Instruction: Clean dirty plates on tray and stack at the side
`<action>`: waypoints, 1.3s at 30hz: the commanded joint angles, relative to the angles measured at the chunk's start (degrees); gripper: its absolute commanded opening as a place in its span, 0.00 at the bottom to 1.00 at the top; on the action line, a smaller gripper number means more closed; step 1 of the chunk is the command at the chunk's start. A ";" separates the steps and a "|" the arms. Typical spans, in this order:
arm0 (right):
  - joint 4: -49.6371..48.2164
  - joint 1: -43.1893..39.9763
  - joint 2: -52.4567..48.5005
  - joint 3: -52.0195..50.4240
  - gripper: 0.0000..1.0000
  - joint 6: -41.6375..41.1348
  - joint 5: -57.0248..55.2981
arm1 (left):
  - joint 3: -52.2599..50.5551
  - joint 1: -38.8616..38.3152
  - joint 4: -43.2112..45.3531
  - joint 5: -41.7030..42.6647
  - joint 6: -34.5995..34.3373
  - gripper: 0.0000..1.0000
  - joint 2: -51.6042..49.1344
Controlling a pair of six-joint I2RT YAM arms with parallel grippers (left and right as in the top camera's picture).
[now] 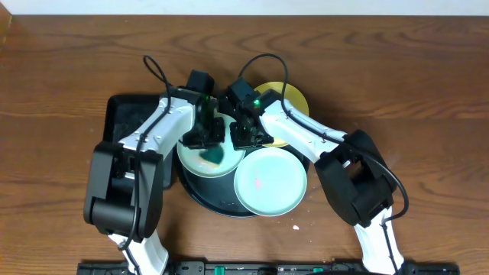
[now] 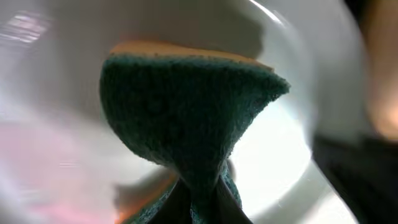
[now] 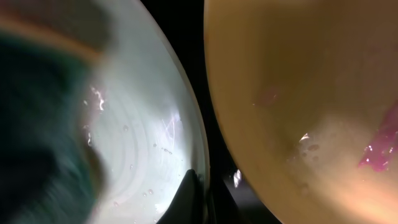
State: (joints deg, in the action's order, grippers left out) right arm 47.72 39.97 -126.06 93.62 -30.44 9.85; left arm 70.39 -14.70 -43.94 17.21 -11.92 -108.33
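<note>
Left gripper (image 1: 205, 141), sponge (image 2: 186, 118) filling jaws, close beside right gripper (image 1: 244, 137): only narrow gap between. Yellow plate (image 1: 294, 99) just beside right gripper; mint plate (image 1: 269, 182) near its arm side.

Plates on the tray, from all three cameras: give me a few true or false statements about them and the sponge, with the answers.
1. The left gripper presses a teal sponge onto the left mint plate. True.
2. The yellow plate is spotless. False: the right wrist view shows a pink-red smear on it.
3. The front mint plate has a faint reddish mark near its middle. True.
4. All three plates are stacked on the table beside the tray. False: they lie spread out on the black tray, none stacked.
</note>
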 commanded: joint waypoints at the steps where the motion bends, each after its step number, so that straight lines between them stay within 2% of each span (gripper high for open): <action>1: 0.20 0.13 -1.36 -0.46 0.01 0.87 -0.37 | -0.39 -1.25 -0.68 12.37 4.68 0.07 -1.22; 5: 0.20 0.13 -1.36 -0.46 0.01 0.87 -0.37 | 1.14 -0.59 1.18 7.15 2.86 0.07 -1.22; 7: 0.20 0.09 -1.36 -0.46 0.01 0.87 -0.37 | 4.02 1.01 0.48 -3.80 -3.26 0.07 -1.16; 8: 0.20 0.09 -1.36 -0.46 0.01 0.85 -0.37 | 5.05 1.60 -0.09 -5.90 -4.07 0.07 -1.09; 13: -0.04 0.09 -1.36 -0.46 0.01 0.85 -0.35 | 16.17 7.17 -9.81 -14.40 -5.35 0.07 0.52; 16: -0.92 0.09 -1.33 -0.42 0.01 1.79 1.20 | 22.88 10.86 -16.61 -15.32 -5.09 0.07 2.19; 18: -2.67 -0.24 -0.96 0.04 0.01 7.63 8.61 | 26.29 14.69 -21.38 -15.32 -5.09 0.08 4.61; 26: -3.78 -2.05 5.66 0.13 0.01 17.20 11.39 | 26.60 26.08 -25.99 -15.32 -5.07 0.08 10.14; 33: -0.59 -1.53 12.46 0.13 0.01 18.34 -7.34 | 26.53 29.16 -27.17 -15.32 -5.07 0.08 10.14; 39: 0.33 2.84 16.26 0.13 0.01 18.34 -28.28 | 26.45 29.14 -27.17 -15.32 -5.09 0.08 10.14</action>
State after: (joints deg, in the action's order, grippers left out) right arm 47.99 39.92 -111.94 93.58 -12.95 -3.92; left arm 95.72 14.37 -70.76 2.59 -16.53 -98.59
